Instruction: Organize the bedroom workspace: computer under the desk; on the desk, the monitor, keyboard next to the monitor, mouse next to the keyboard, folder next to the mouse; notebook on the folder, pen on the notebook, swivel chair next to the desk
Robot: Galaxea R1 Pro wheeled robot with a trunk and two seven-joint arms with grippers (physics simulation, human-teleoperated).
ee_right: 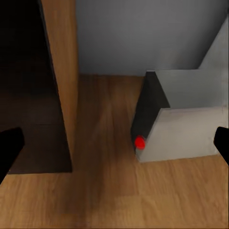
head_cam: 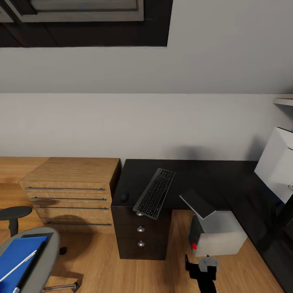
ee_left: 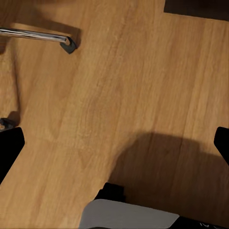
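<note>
a pale grey wall (head_cam: 162,122) rises into a sloped ceiling (head_cam: 211,61), where a dark-framed skylight (head_cam: 85,20) sits at the top. the floor (head_cam: 97,268) is light wood plank. a light-wood drawer chest (head_cam: 71,195) with bar handles stands against the wall. a white shelf edge (head_cam: 283,101) shows at far right. soft shadows fall on the planks.
</note>
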